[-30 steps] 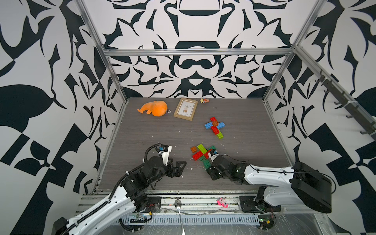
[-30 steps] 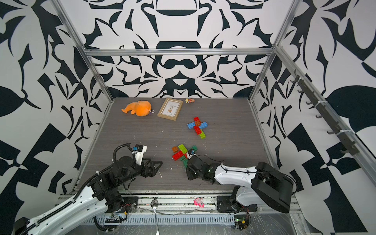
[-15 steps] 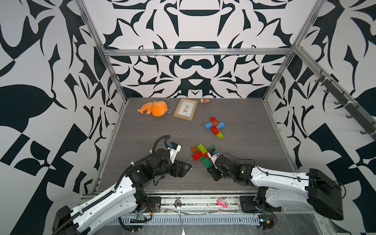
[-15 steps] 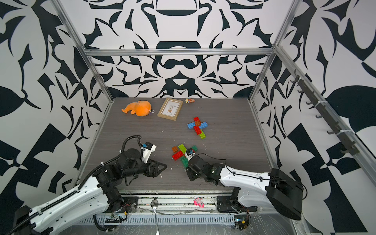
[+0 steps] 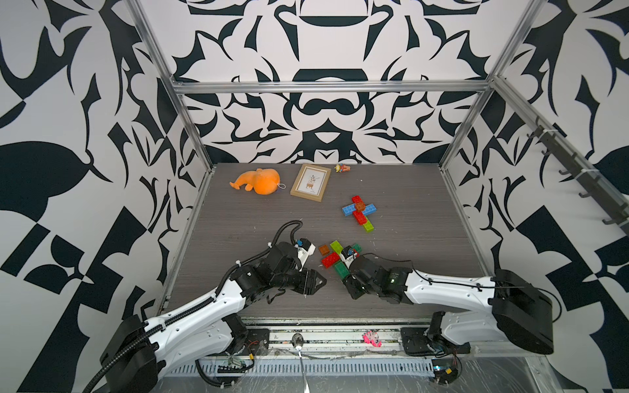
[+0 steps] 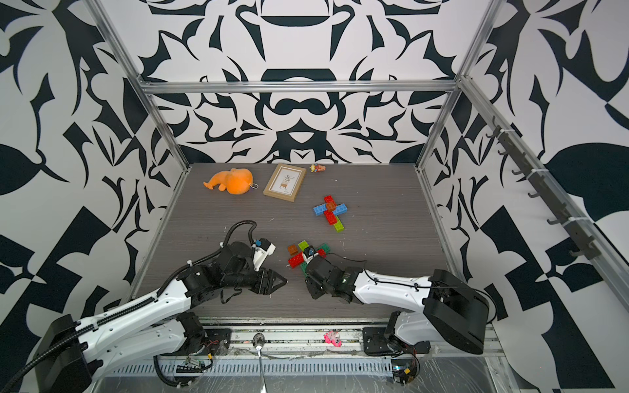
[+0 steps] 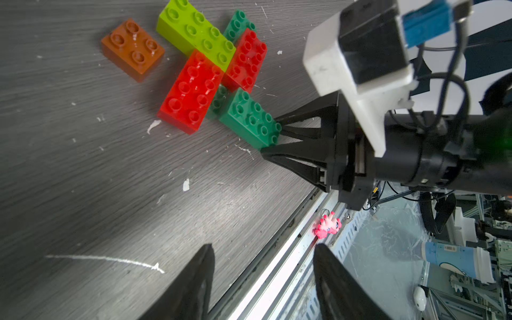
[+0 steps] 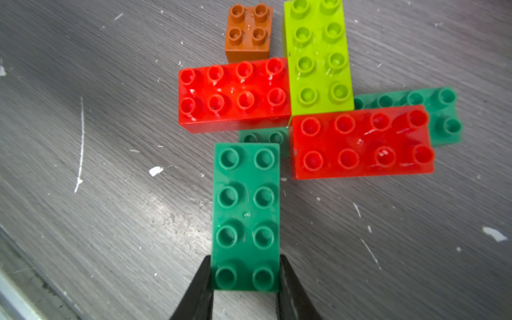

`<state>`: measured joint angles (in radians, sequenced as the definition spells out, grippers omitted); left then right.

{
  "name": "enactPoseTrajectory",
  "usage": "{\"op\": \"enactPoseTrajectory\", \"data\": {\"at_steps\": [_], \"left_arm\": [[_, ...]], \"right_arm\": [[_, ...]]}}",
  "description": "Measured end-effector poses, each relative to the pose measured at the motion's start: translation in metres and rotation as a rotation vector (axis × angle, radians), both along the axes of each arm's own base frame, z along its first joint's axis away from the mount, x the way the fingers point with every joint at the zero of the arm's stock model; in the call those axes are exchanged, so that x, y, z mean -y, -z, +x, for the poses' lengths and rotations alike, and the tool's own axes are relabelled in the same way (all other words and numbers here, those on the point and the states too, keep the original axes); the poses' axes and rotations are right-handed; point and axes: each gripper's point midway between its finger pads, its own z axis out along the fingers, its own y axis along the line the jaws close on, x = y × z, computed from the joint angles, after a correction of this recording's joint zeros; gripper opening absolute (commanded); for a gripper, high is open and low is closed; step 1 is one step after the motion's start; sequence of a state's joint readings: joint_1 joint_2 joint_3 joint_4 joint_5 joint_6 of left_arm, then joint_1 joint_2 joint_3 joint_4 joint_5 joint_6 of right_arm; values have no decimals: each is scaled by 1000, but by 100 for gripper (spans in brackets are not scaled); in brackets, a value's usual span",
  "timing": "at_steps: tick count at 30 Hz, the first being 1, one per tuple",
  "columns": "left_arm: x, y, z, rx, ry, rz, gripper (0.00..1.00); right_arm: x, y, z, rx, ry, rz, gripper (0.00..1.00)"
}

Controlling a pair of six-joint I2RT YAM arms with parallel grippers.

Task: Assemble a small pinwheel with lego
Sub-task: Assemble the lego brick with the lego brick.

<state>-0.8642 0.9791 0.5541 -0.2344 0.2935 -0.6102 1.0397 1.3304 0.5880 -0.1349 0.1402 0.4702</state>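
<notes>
The grey wood-grain surface (image 5: pixel 238 217) carries everything. The left arm (image 5: pixel 204 306) lies low near the front edge, its jaws partly open and empty. Toward the back lie an orange plush toy (image 5: pixel 260 181), a wooden picture frame (image 5: pixel 310 183) and a cross of red, blue and lime bricks (image 5: pixel 359 212). Off the surface, a blue-and-white cup (image 7: pixel 454 257) has a barcode label too small to read. The right arm's (image 5: pixel 449 296) jaws clamp the near end of a dark green 2x4 lego brick (image 8: pixel 246 216), whose far end reaches the front cluster: two red bricks (image 8: pixel 234 94), a lime brick (image 8: pixel 318 55) and another dark green brick beneath. An orange-brown square brick (image 8: pixel 248 30) sits beside them.

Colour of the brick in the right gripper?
Dark green brick, pinched by the right gripper; clearest in the right wrist view.
</notes>
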Motion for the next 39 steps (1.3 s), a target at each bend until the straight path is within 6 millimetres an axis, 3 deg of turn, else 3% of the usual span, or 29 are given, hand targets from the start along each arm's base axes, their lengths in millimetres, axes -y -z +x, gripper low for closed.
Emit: {"op": "enactPoseTrajectory", "data": {"at_steps": [5, 12, 24, 34, 39], "left_arm": [[13, -5, 7, -8, 10, -11, 51], [27, 5, 18, -42, 14, 14, 43], [42, 19, 29, -77, 17, 41, 40], [45, -5, 36, -30, -23, -28, 40], [45, -5, 37, -26, -28, -30, 40]], "right_arm": [[4, 1, 4, 2, 16, -10, 9], [3, 3, 10, -5, 30, -24, 9], [0, 1, 12, -12, 33, -21, 9], [-4, -2, 18, -11, 58, -12, 9], [-5, 2, 20, -18, 75, -21, 9]]}}
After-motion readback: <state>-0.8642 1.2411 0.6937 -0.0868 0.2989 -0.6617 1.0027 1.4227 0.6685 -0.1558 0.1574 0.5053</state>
